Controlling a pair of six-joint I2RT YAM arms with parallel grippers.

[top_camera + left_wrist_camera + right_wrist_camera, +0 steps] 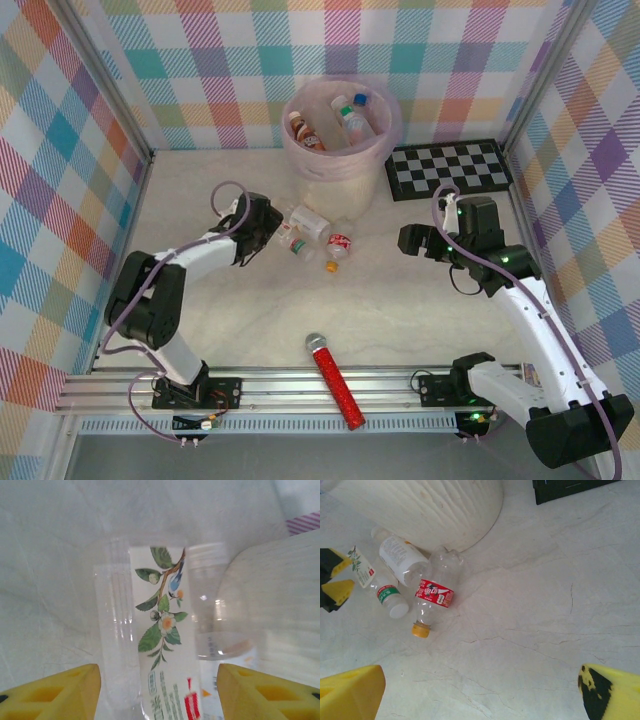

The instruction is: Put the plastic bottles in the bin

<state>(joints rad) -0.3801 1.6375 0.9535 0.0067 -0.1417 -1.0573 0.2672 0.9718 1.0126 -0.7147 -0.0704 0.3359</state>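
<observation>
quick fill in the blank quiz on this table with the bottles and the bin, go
1. The clear plastic bottle with the red label has an ____ cap.
2. In the top view, the flat black-and-white checkerboard lies to the ____ of the round cream bin.
3. The yellow fingers of the left gripper flank a clear flower-label bottle whose label also shows a blue ____.
4. ____ plastic bottles lie on the table beside the bin.

Missing words: orange; right; bird; three.

A long red glittery microphone (337, 390) with 1 silver head lies partly on the pale marbled surface (400, 300), its handle crossing the near metal rail (120, 392). 1 flat black-and-white checkerboard (450, 168) lies far right.
</observation>
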